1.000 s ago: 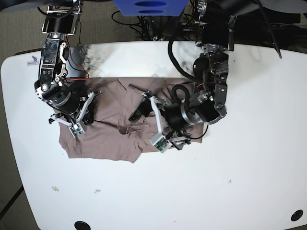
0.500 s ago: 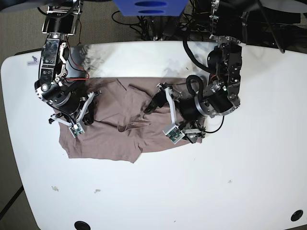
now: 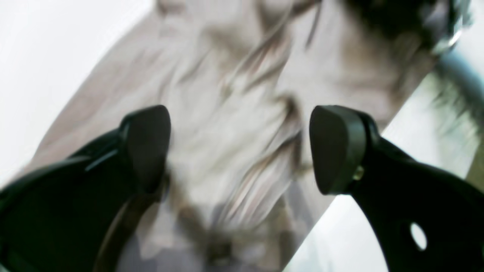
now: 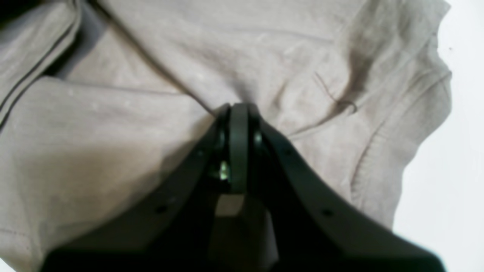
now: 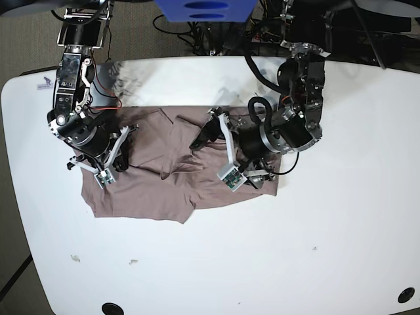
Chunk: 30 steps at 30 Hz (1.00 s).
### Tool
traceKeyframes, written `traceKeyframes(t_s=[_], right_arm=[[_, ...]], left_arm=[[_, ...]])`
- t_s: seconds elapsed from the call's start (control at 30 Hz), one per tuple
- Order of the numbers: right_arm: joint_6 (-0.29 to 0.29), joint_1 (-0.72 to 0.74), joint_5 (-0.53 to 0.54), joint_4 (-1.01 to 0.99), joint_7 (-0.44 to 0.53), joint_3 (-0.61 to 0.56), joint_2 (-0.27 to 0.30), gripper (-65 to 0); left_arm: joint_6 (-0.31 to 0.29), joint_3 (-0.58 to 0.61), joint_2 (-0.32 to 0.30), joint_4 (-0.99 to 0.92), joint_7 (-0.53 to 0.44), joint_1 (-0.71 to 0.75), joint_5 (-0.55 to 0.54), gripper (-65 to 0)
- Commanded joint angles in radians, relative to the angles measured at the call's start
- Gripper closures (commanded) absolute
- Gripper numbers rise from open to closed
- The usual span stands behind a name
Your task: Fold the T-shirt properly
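Lying crumpled on the white table (image 5: 341, 216): the shirt (image 5: 151, 190), spread wide from side to side, far from folded. Long way runs left to right in the base view, with the bottom edge bumpy and one corner hanging lower.

On that view's left: the right gripper (image 4: 236, 113), pressed down onto the cloth near the shirt's end. Jaws squeezed tight together. Maybe pinching a bit of fabric, maybe just pushing on it; hard to tell, since no cloth shows between the tips. Sleeve edge and bare table just off to one side in the right wrist view.

On that view's right: the left gripper (image 3: 240, 147), jaws spread wide, holding nothing. Hanging just over the wrinkly middle of the shirt, cloth right below the gap between the fingers (image 3: 147, 143). Blurry picture there, so not clear how close to touching.

Key thing for the next move: shirt straight under the wide gripper, with a bunched ridge near the middle. Probably best to drop down and pinch there, while the other end is pinned.
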Motion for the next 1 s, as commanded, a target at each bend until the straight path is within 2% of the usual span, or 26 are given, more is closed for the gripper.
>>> traceKeyframes(t_s=[0.0,0.33,0.5,0.6,0.8,0.97], right_arm=[[0.022,-0.018,-0.044,-0.039,-0.121,-0.012,-0.004,0.0],[0.022,-0.018,-0.044,-0.039,-0.121,-0.012,-0.004,0.0],[0.022,-0.019,-0.044,-0.039,-0.121,-0.012,-0.004,0.0],[0.022,-0.019,-0.044,-0.039,-0.122,-0.012,-0.004,0.0],[0.022,-0.019,-0.044,-0.039,-0.122,-0.012,-0.004,0.0],[0.022,-0.019,-0.044,-0.039,-0.122,-0.012,-0.002,0.0]], left_arm=[[0.001,0.003,0.03,-0.007,-0.023,-0.007,-0.016,-52.7],[-0.002,0.005,0.11,-0.054,-0.023,-0.003,-0.016,-52.7],[-0.002,0.017,0.111,-0.083,-0.026,-0.004,-0.018,-52.7],[-0.002,0.071,0.111,-0.099,-0.03,-0.009,-0.021,-52.7],[-0.001,0.161,0.111,-0.117,-0.032,-0.035,-0.08,-52.7],[0.001,0.172,0.111,-0.117,-0.032,-0.049,-0.1,-52.7]])
